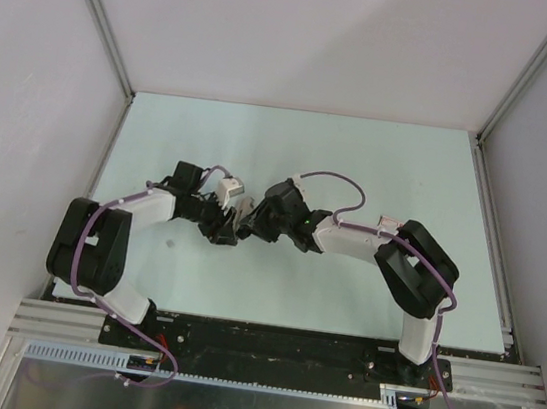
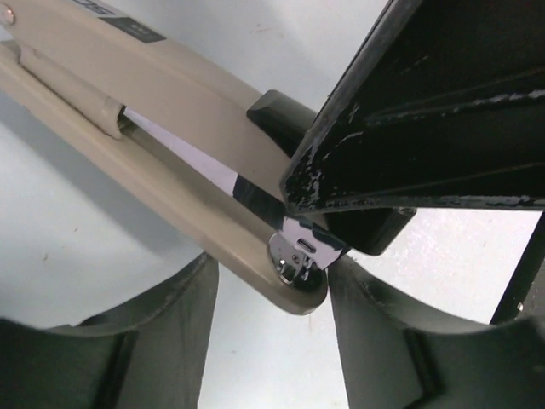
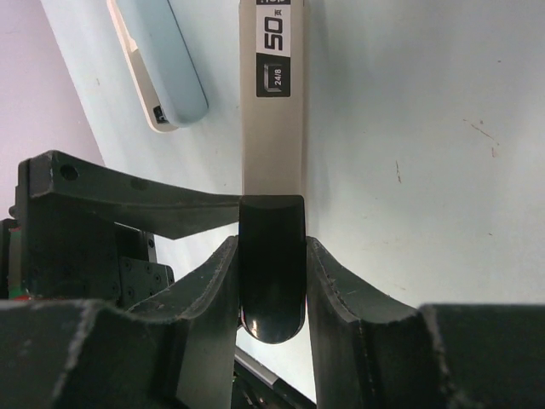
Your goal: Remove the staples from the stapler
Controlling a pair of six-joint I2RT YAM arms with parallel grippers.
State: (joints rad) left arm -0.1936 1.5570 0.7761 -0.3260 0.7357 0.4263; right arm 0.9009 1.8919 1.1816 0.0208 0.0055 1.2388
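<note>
The right end effector (image 3: 271,256) pinches the black end of the stapler (image 3: 271,128) at mid-desk (image 3: 426,128). The left end effector (image 2: 272,264) straddles its front end, and I cannot tell whether it clamps. With one side loose, a pull could slip the glossy end free, and the staples, unseen, could scatter.

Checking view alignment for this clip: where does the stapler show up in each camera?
Top external: the stapler is a small pale piece just left of centre, mostly hidden.
Left wrist: a long beige bar running from upper left to lower centre.
Right wrist: upright at centre.
Shared landmark: its black end cap, in both wrist views, clamped by the right gripper.
</note>
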